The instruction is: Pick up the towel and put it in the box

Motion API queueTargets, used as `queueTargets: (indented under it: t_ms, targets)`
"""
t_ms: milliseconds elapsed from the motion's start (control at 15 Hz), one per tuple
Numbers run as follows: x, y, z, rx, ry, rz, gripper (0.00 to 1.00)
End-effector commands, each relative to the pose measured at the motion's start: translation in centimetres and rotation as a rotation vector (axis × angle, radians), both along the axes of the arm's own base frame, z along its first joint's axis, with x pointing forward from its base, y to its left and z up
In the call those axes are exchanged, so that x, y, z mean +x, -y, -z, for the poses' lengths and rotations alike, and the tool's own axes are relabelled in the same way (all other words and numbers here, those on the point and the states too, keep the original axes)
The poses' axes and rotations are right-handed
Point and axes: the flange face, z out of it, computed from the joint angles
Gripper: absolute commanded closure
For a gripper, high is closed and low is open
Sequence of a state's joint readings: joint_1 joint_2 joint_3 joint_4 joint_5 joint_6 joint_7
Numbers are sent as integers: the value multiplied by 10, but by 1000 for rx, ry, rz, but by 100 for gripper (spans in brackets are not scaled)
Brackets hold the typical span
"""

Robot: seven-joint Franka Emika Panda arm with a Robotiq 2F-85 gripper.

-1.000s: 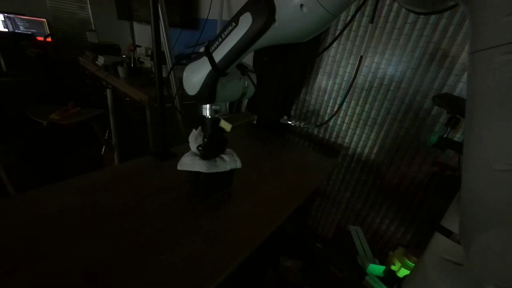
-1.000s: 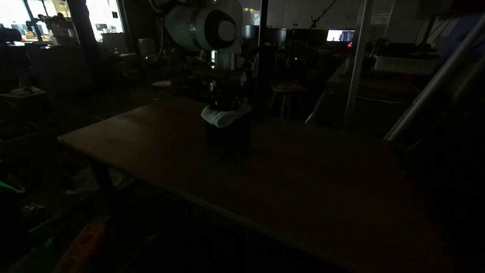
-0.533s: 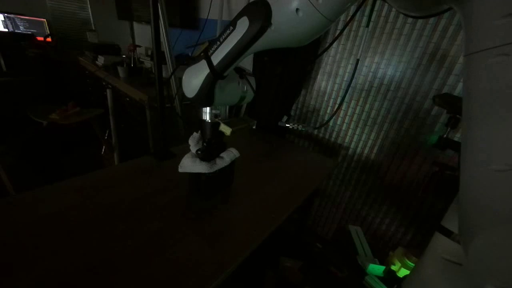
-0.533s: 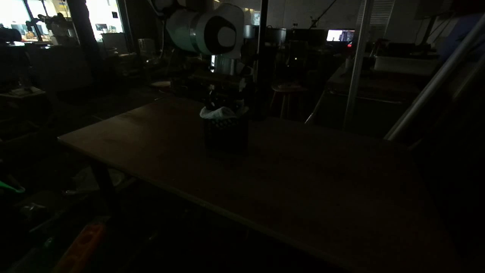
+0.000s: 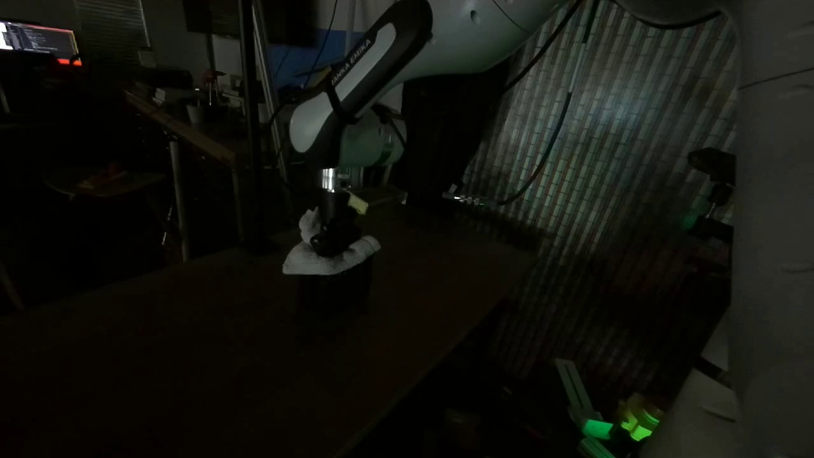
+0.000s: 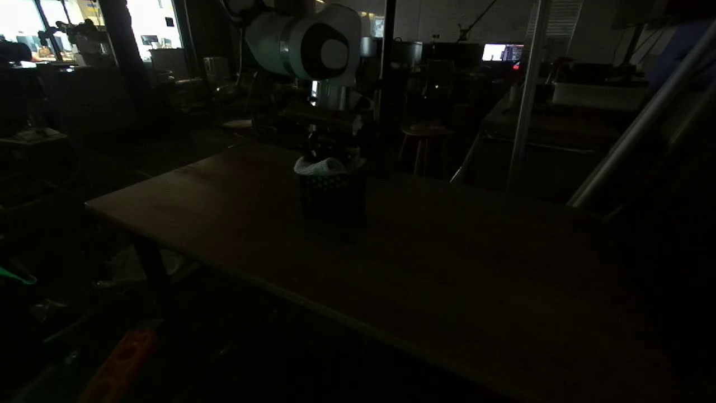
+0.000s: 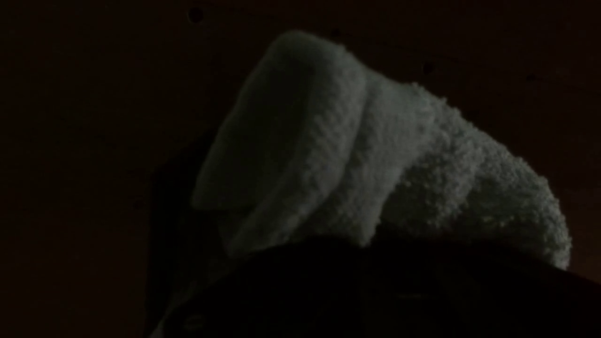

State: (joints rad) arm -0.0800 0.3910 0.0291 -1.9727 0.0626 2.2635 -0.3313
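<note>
Towel point(image 5: 311, 263) and gripper point(image 5: 329, 247) have moved down slightly since the earlier frame, as both exterior views show. The gripper is clamped on the towel; the contact itself is hidden in the folds. Towel position: bunched across the mouth of the box point(image 6: 334, 206); how far it extends inside cannot be told. The wrist view alone resolves the towel's pile and layered folds. A yellow tag point(image 5: 358, 203) just beside the gripper is visible only in an exterior view. Rim holes point(image 6: 330, 182) are visible below the towel in an exterior view, where it hung in front earlier. The box stands upright on the table point(image 6: 184, 201). Pose: in an exterior view, the arm point(image 5: 445, 48) enters from the upper right, slopes down toward the box, and turns vertical at its end, with the gripper pointing straight down. Beyond the table, a stool point(image 6: 424, 130) and, farther back, a lit monitor point(image 6: 503, 52) are visible in an exterior view; a patterned wall point(image 5: 617, 127) shows only in an exterior view.
</note>
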Motion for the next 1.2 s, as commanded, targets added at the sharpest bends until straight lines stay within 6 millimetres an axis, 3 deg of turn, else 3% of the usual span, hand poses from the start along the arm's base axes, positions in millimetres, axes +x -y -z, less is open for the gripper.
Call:
queueTargets:
  t_ms: [0,800,1133]
  targets:
    - [-5,1,-26,-17,21,-9,89]
    - [-4,21,-122,-162,108,-60,88]
    - [11,34,-159,-217,175,-71,89]
